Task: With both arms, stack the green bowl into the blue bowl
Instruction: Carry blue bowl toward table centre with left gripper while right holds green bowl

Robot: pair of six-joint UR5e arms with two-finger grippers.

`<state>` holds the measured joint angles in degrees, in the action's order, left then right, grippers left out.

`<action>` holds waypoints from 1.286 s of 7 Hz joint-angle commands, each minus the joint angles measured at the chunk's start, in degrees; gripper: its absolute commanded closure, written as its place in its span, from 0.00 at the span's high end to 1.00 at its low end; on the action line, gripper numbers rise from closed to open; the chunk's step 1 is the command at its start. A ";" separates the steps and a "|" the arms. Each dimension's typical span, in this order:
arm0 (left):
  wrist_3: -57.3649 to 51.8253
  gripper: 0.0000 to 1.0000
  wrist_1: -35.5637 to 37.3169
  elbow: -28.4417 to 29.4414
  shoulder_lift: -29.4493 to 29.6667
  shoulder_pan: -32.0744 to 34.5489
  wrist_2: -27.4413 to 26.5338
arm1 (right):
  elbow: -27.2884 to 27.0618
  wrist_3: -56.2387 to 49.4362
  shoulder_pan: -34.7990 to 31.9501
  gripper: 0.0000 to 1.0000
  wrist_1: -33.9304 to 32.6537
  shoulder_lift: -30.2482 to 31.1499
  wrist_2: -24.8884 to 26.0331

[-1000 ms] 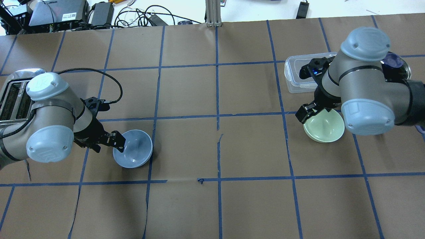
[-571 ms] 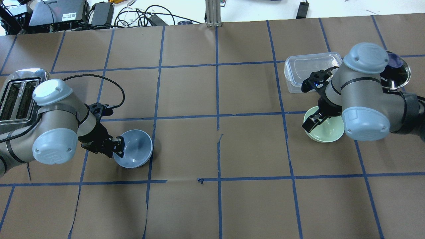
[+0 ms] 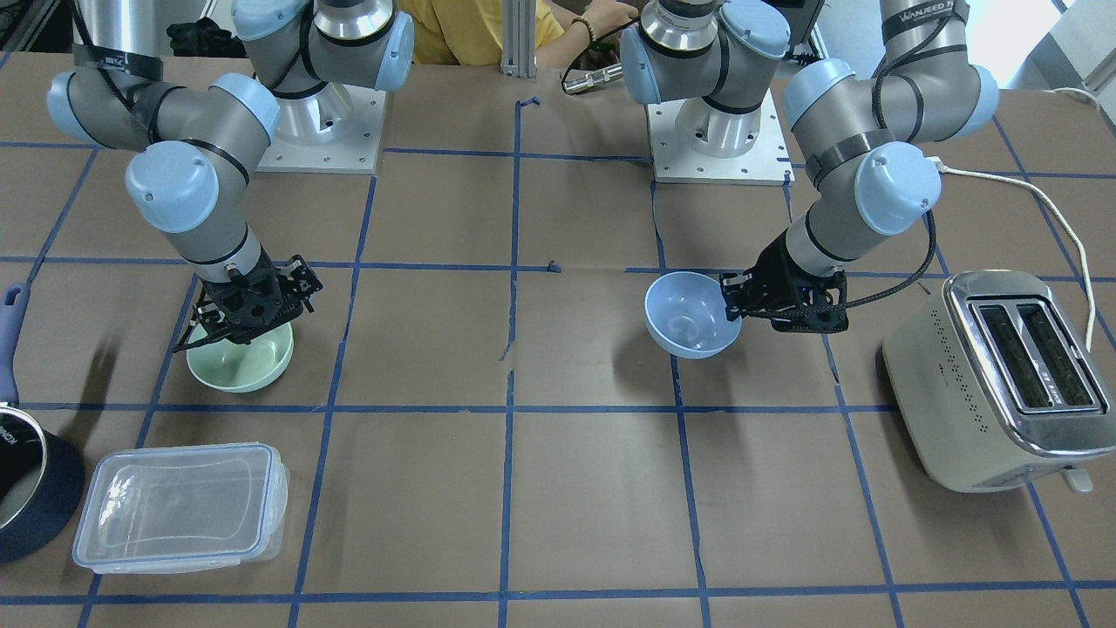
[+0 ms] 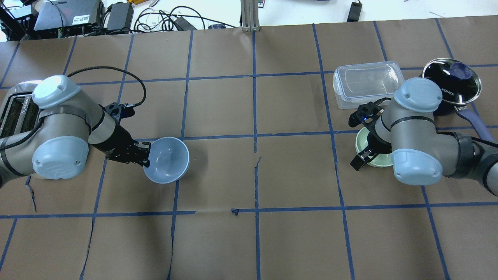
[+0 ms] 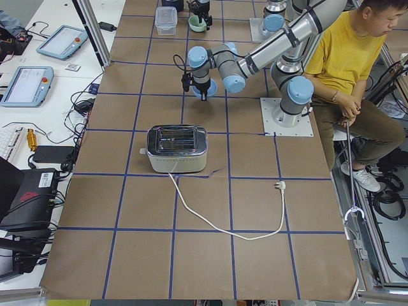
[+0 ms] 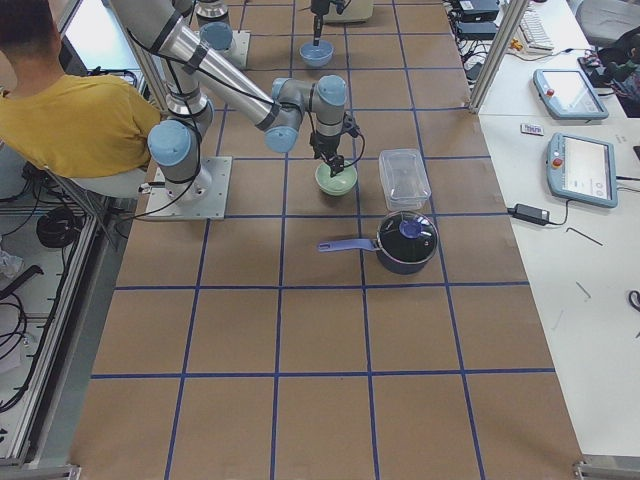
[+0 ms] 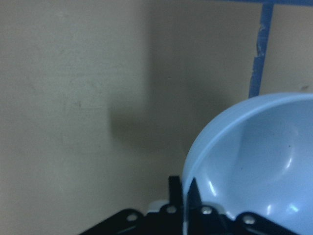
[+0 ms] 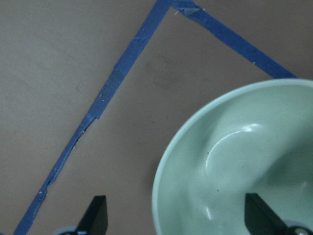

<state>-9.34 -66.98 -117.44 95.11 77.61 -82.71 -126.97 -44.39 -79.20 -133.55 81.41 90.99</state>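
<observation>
The counter (image 4: 295, 175) is brown paper squared off with blue tape (image 4: 255, 116). Its whole middle stretch between the two bowls lies open, as do the squares nearest the robot. The left arm (image 4: 66, 132) and right arm (image 4: 412, 128) each bend down over their own end.

A toaster (image 3: 1003, 384) stands at the far left end, outside the left arm and well apart from the blue bowl. At the right end a dark pot (image 4: 451, 81) sits with its handle running back toward the robot. Just beside it is a clear lidded box (image 4: 367, 83), which lies just beyond the green bowl, apart from it.

The blue bowl (image 4: 168, 159) is pale, smooth and plain. It is tilted, its mouth turned toward the counter's middle and away from the robot. In the wrist view its shadow falls apart from it, so it looks raised off the paper.

The green bowl (image 3: 248, 365), pale mint and the same size, sits upright on the counter inside one taped square.

The left hand (image 3: 729, 301) pinches the blue bowl's rim on the toaster side. The right hand (image 3: 222, 338) is spread wide over the green bowl's rim, one finger outside, one over the hollow, not gripping.
</observation>
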 commanded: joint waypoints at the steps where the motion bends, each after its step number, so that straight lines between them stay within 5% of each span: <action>1: 14.09 0.00 -4.13 10.09 3.83 10.23 1.23 | -0.04 0.01 0.27 0.33 -0.31 -0.46 0.15; 2: 19.39 0.00 2.66 10.21 7.69 14.81 2.80 | -0.03 0.36 0.36 0.00 -0.14 -0.37 0.41; 4: 29.24 0.00 10.07 10.47 12.80 21.41 6.65 | 0.23 0.36 0.54 0.00 0.04 0.24 1.63; 8: 35.17 0.00 11.08 10.38 16.42 24.17 8.53 | 7.06 1.06 0.10 0.00 6.52 5.50 4.72; 9: 34.92 0.43 11.08 10.39 16.69 24.26 8.36 | 9.78 2.28 0.01 0.00 9.68 6.13 4.63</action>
<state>25.35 -55.93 -107.07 111.32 101.64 -74.22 -120.29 -43.15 -79.01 -127.31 86.44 95.66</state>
